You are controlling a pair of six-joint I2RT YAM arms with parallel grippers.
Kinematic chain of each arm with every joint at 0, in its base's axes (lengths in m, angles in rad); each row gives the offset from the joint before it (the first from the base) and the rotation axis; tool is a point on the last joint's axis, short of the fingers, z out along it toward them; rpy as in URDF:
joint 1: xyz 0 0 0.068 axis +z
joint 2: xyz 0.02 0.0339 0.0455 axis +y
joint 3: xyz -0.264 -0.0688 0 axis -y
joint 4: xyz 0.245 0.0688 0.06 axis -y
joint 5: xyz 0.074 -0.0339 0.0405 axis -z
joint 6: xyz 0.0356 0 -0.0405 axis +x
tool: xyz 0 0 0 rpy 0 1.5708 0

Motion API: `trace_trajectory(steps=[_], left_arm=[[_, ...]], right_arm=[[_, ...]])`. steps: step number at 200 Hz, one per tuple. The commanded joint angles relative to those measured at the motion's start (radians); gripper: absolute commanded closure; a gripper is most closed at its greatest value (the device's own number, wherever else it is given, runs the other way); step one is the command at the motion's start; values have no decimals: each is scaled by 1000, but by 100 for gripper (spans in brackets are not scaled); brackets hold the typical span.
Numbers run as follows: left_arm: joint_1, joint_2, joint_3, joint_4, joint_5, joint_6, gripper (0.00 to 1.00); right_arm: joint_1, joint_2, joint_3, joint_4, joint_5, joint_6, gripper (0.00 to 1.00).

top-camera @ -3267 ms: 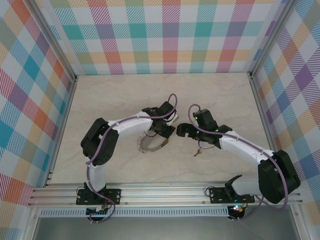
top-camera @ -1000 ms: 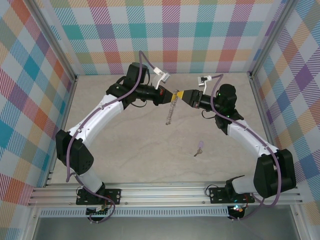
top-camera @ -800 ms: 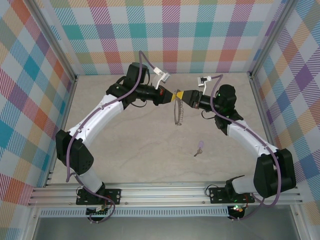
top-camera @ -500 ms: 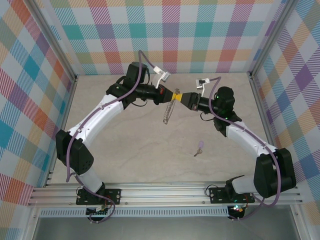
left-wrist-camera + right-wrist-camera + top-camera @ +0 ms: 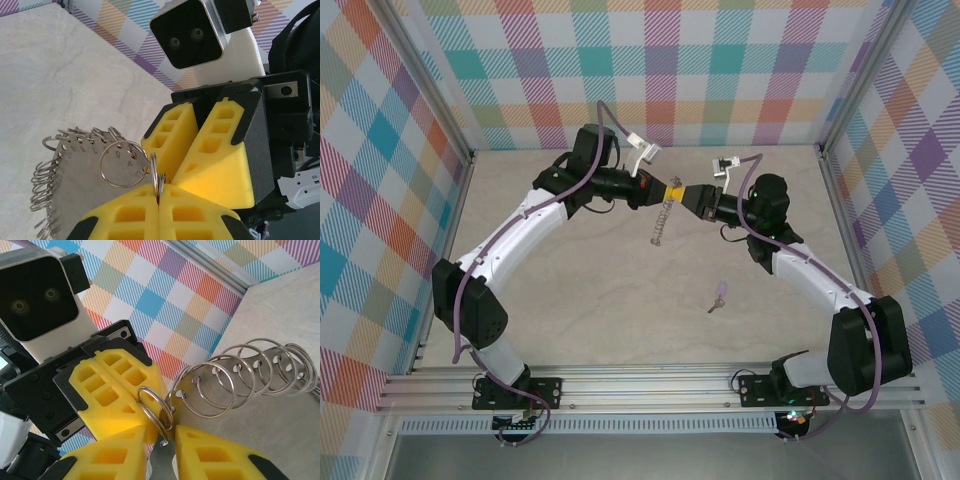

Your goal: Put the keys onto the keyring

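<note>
keyring [image 5: 70, 182] cut off at bottom edge, key [image 5: 719, 294] detail too small

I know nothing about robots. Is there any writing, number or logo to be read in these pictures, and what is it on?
"5" and "4": stamped on the flat metal of the keyring, seen through a small split ring in the left wrist view.
Other stamped digits along the keyring's rim: too small and tilted to read with certainty.
Nothing else can be read.
</note>
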Motion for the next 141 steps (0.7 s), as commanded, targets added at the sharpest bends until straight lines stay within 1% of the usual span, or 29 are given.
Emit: trace_trajectory(steps=[1,48,58,64,105,127,141], left_arm=[[9,-10,1,50,48,-6,100],[9,-10,-8,52,67,-7,100],[9,-8,-8,52,71,-7,100],[8,-7,-9,54,76,-7,100],[7,2,-8,50,102,-6,100],[7,3,-9,50,107,-5,100],[7,3,-9,46,101,-4,100]], right_arm=[[5,10,19,50,13,-5,79],[5,18,32,50,13,-1,81],[5,21,34,50,11,0,83],[4,23,34,82,11,3,84],[4,36,43,101,9,14,93],[5,45,46,117,10,21,100],[5,47,46,122,14,23,100]])
